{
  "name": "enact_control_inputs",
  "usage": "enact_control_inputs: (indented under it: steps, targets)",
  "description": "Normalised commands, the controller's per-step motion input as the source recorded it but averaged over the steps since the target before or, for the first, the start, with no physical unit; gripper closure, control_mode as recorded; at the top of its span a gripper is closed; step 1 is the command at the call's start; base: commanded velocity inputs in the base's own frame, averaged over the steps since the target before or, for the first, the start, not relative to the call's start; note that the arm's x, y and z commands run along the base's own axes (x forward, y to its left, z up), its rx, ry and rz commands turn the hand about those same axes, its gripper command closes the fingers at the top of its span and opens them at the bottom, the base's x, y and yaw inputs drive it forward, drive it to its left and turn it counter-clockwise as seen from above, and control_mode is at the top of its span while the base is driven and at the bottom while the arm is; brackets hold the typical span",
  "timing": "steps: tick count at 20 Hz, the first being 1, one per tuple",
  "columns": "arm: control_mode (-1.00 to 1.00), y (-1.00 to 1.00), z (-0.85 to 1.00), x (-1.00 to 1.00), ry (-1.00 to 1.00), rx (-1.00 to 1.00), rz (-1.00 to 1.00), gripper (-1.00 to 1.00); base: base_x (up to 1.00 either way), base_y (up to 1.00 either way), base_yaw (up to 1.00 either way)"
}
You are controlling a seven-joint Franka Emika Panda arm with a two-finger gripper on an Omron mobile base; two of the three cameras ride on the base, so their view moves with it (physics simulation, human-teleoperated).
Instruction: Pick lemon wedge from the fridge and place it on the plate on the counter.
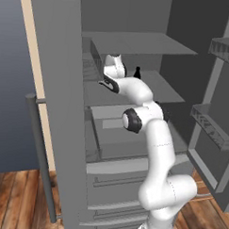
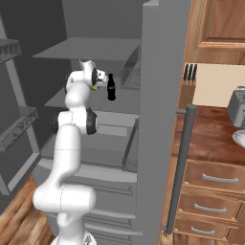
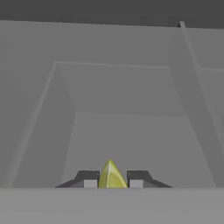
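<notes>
Gripping the lemon wedge inside the fridge

Pinched between both fingertips, the pointed, glossy yellow-green lemon wedge (image 3: 111, 176) sits in the clenched gripper (image 3: 112, 180) above a smooth grey shelf (image 2: 62, 98) of the fridge (image 2: 158, 95), near a small black bottle (image 2: 111, 87).

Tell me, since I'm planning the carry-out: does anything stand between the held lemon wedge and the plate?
Yes. The hand holds the lemon wedge inside the fridge; the fridge's side wall separates it from the plate on the counter.

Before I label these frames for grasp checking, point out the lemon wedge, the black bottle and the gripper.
lemon wedge (image 3: 111, 177), hand view, its yellow face.
black bottle (image 2: 111, 89), right base view, its body.
gripper (image 3: 113, 178), hand view, between fingertips.
</notes>
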Motion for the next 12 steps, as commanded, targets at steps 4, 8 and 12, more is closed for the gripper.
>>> enact_control_inputs:
  steps: [4,8,12]
  targets:
    - [-1.00,0.00,-0.47,-0.05,-0.15,0.00,0.00,1.00,0.00,0.00,0.00]
    - [-1.00,0.00,-0.40,-0.21,-0.14,0.00,0.00,1.00,0.00,0.00,0.00]
    - [-1.00,0.00,-0.30,-0.37,-0.09,0.00,0.00,1.00,0.00,0.00,0.00]
